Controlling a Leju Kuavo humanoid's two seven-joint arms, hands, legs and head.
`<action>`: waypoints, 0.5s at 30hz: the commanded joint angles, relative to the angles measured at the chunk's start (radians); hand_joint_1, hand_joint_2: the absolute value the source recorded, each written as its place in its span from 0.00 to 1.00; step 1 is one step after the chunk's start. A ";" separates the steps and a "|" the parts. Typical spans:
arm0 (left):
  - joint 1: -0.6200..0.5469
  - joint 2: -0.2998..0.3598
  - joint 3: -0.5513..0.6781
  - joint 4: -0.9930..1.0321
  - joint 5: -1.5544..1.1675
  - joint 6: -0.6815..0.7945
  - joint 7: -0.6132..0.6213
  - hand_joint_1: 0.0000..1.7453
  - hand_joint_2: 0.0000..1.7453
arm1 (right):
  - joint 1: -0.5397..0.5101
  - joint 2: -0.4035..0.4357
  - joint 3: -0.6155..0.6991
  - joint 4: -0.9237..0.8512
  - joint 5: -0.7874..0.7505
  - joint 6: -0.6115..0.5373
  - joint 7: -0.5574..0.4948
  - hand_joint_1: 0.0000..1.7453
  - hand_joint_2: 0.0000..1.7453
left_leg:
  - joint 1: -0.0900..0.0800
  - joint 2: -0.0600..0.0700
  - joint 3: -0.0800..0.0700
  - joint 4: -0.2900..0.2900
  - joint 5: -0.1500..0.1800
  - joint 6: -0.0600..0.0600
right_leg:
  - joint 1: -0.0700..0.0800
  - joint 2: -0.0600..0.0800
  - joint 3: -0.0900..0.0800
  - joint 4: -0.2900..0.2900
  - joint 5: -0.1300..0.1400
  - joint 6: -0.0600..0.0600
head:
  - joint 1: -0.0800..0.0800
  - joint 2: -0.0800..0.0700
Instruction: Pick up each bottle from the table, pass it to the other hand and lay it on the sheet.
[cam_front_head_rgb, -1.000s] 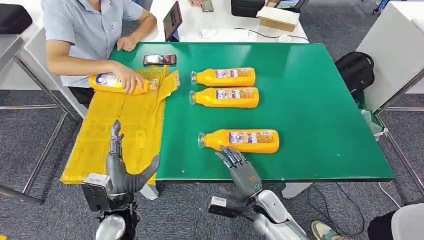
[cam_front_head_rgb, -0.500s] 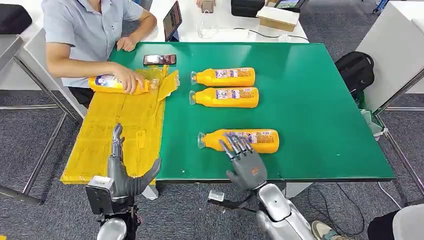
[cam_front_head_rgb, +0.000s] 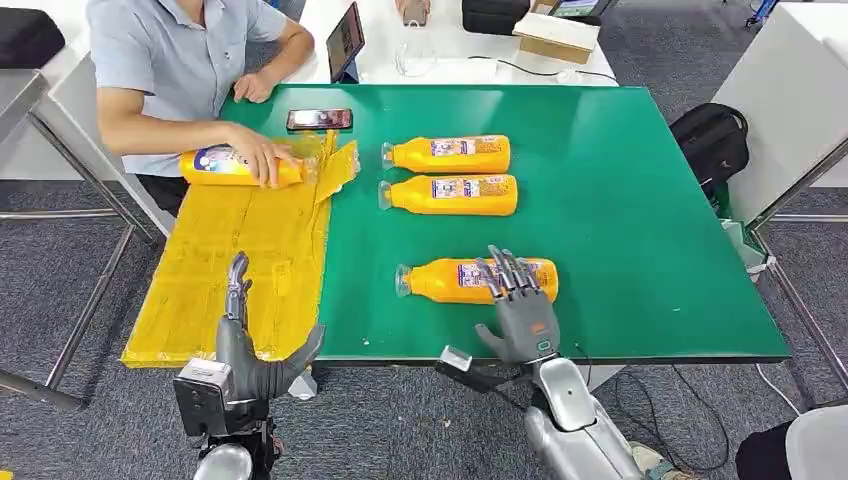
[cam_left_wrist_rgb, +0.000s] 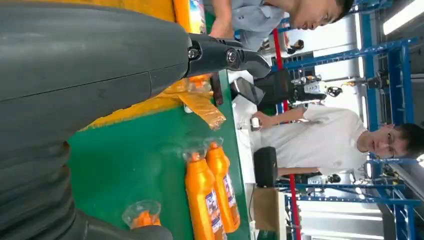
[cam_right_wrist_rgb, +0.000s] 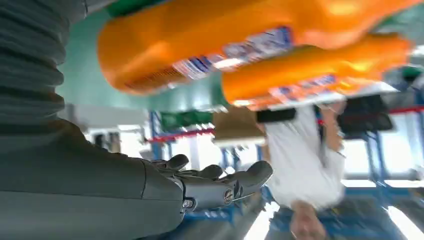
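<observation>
Three orange bottles lie on their sides on the green table. The nearest bottle lies close to the front edge; my right hand hovers over its base end, fingers spread, holding nothing. The right wrist view has that bottle close above the fingers. Two more bottles lie side by side farther back. My left hand is open beside the near corner of the yellow sheet. A person's hand holds a fourth bottle on the sheet's far end.
A person in a grey shirt sits at the table's far left corner. A phone lies near the sheet. A white table behind holds a tablet, a box and cables. A black bag sits on the floor at right.
My right hand has risen a little from near the table's front edge and moved forward and right, over the nearest bottle's base end. The left hand has barely moved.
</observation>
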 joint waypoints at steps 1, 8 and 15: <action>-0.050 0.029 -0.042 0.058 0.013 -0.024 0.012 0.00 1.00 | -0.183 -0.027 -0.003 0.375 -0.057 -0.005 0.009 0.00 1.00 | 0.000 0.002 0.005 -0.001 -0.001 -0.001 | 0.001 0.000 0.005 -0.001 -0.001 -0.002 | 0.000 0.000; -0.088 0.029 -0.070 0.093 0.026 -0.046 0.014 0.00 1.00 | -0.247 -0.023 -0.010 0.461 -0.074 -0.005 -0.016 0.00 1.00 | -0.001 0.000 0.003 -0.001 0.000 -0.001 | 0.000 -0.001 0.003 -0.001 0.000 -0.001 | 0.000 0.000; -0.110 0.031 -0.091 0.115 0.036 -0.058 0.018 0.00 1.00 | -0.289 -0.001 0.008 0.535 -0.062 -0.005 -0.009 0.00 1.00 | 0.000 0.001 0.005 0.000 -0.001 -0.001 | 0.001 0.000 0.005 -0.001 -0.001 -0.002 | 0.000 0.000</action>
